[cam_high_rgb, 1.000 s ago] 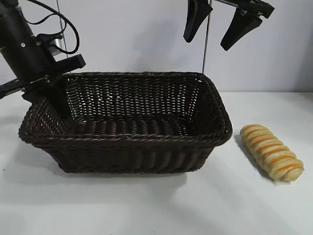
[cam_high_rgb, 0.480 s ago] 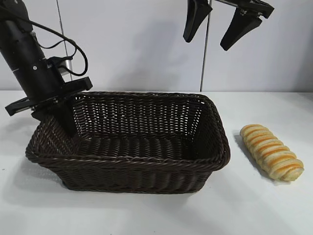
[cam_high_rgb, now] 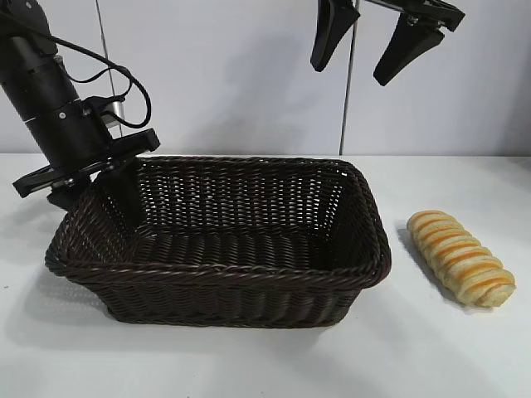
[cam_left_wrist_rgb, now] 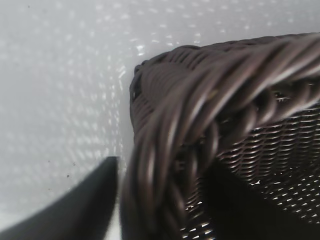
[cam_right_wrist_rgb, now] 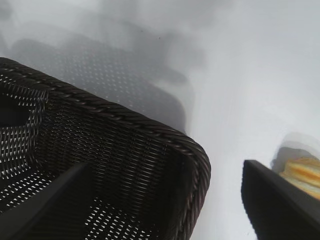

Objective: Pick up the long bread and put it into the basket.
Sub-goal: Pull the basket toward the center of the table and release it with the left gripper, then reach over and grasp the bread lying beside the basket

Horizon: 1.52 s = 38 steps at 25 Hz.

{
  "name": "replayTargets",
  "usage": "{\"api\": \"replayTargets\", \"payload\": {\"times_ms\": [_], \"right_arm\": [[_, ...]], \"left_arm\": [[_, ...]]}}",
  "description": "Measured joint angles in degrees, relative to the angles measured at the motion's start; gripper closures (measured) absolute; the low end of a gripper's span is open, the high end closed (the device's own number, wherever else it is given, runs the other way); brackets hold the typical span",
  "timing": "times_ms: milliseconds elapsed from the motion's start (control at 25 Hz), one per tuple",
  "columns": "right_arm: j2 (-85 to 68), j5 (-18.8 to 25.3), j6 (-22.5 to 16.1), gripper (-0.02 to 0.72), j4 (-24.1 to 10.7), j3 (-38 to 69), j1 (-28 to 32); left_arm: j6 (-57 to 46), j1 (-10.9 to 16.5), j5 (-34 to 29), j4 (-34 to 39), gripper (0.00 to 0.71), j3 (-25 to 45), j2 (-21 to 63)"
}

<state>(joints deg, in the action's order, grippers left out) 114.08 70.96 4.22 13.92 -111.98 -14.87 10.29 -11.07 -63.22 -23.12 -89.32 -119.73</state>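
Note:
The long bread [cam_high_rgb: 461,257], golden-tan with orange-brown stripes, lies on the white table to the right of the basket [cam_high_rgb: 224,278]; a bit of it shows in the right wrist view [cam_right_wrist_rgb: 304,172]. The dark brown wicker basket stands flat on the table. My left gripper [cam_high_rgb: 95,203] straddles the basket's far left rim [cam_left_wrist_rgb: 165,150], one finger outside and one inside. The fingers stand apart from the rim, open. My right gripper [cam_high_rgb: 350,75] hangs open and empty high above the basket's right end [cam_right_wrist_rgb: 165,210].
The white table [cam_high_rgb: 448,348] stretches in front of and to the right of the basket. A pale wall with a vertical seam [cam_high_rgb: 347,124] stands behind. The left arm's cable [cam_high_rgb: 133,79] loops above the basket's left corner.
The basket came down from a lifted, tilted pose and now rests flat, shifted slightly right. My left gripper's fingers have spread off the rim. The right arm and bread have not moved.

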Motion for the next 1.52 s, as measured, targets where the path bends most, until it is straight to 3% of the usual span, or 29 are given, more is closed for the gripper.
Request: {"api": "replayTargets", "payload": {"times_ms": [560, 680, 920, 1520], "right_arm": [[0.0, 0.1, 0.0, 0.113, 0.0, 0.0, 0.0], [0.0, 0.1, 0.0, 0.113, 0.0, 0.0, 0.0], [0.0, 0.1, 0.0, 0.113, 0.0, 0.0, 0.0], [0.0, 0.1, 0.0, 0.113, 0.0, 0.0, 0.0]], "left_arm": [[-4.3, 0.0, -3.1, -1.7, 0.169, 0.0, 16.5], [-4.6, 0.0, -2.4, -6.0, 0.169, 0.3, 17.2], [-5.0, 0.0, 5.8, -14.1, 0.169, 6.9, 17.4], [-5.0, 0.0, 7.9, -15.8, 0.169, 9.0, 17.4]]}}
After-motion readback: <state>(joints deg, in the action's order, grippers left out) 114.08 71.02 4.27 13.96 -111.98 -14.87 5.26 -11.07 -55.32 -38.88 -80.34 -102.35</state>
